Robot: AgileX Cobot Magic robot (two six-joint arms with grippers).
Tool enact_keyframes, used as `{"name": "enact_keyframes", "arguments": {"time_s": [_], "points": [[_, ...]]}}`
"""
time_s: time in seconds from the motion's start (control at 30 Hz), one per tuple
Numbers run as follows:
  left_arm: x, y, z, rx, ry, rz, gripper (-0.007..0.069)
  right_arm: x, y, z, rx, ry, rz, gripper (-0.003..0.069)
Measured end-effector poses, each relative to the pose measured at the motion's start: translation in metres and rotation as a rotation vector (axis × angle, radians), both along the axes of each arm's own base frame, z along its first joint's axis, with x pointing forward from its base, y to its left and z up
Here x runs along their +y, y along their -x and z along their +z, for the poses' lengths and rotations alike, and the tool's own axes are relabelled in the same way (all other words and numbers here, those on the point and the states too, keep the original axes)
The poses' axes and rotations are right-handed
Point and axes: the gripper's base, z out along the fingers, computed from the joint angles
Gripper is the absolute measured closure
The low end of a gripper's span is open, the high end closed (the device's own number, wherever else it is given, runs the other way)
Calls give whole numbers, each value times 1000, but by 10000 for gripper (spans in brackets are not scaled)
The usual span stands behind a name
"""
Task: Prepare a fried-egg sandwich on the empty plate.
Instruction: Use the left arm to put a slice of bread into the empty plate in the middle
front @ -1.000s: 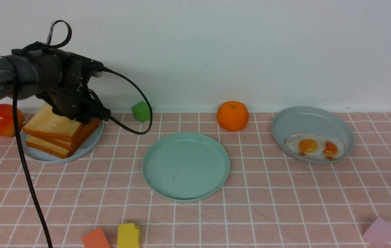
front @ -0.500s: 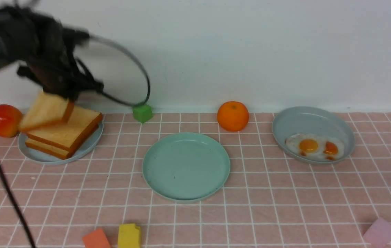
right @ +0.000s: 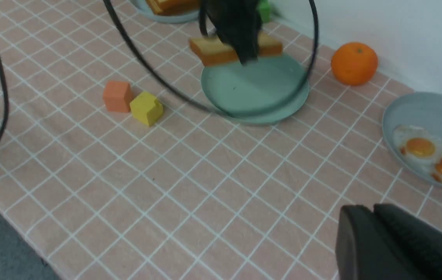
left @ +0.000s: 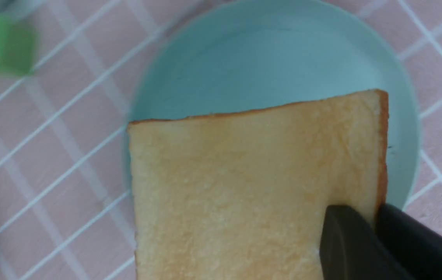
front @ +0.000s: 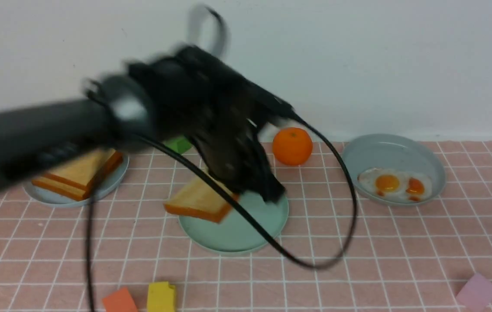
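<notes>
Seeing the right gripper (right: 372, 229) hanging empty at about five o'clock, and being unable to tell whether closed fully. Passing an orange block (front: 119, 300) and a yellow block (front: 161, 297) lying side by side at seven o'clock on the tabletop (front: 358, 260). Finding the mint-green plate (front: 237, 229) at the centre, bare. Holding a toast slice (front: 196, 200) just above that plate's ten o'clock rim, slightly tilted and overhanging it, with the left gripper (left: 363, 217) clamped on the middle of one edge. Risking, on letting go here, a landing on the rim and a slide onto the tabletop. Risking too a twist out of the pinch, or a snag from the black cable (front: 315, 260) looping across the plate. Waiting farther back: the toast stack (front: 79, 173) at ten o'clock, the fried eggs (front: 395, 184) in a grey-blue dish (front: 393, 151) at two o'clock.
</notes>
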Motion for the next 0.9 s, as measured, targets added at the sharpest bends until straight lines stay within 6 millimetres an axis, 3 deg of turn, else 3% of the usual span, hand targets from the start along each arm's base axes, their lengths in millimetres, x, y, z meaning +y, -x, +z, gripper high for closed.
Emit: {"name": "enact_keyframes", "arguments": {"time_s": [0.27,0.47,0.6,0.8,0.9], "points": [[-18,-11,-34,-55,-29,-33,576,0,4,-5,58,32,21,575],[-20,-11,-45,-23,-19,-21,570,1,6,-6,77,25,38,575],[-21,-11,-45,-24,-15,-21,487,2,6,-6,83,19,46,574],[-21,-12,-45,-28,-9,-23,293,2,7,-6,88,13,53,568],[-21,-11,-45,-22,-15,-20,239,2,7,-6,89,14,53,568]]}}
